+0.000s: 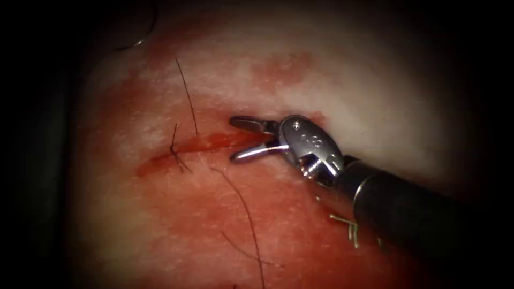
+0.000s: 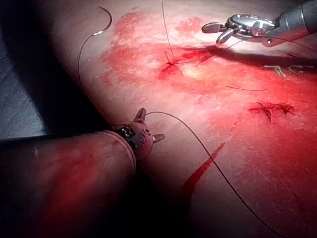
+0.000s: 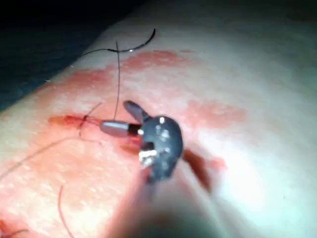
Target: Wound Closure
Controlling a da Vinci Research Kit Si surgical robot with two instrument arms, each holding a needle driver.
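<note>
The tissue has a red cut with one tied stitch near its left end. My right tool hovers over the cut just right of that stitch, jaws open and holding nothing; it also appears in the other views. The curved needle lies free on the tissue surface, far above the cut's left end, held by neither tool. Its thread runs down to my left tool, whose jaws stand spread. Thread passes beside one jaw; I cannot see a grip.
Loose dark thread trails across the tissue below the cut. Short green thread ends lie by the right shaft. A second closed cut with stitches and a red fluid streak lie nearer the left tool.
</note>
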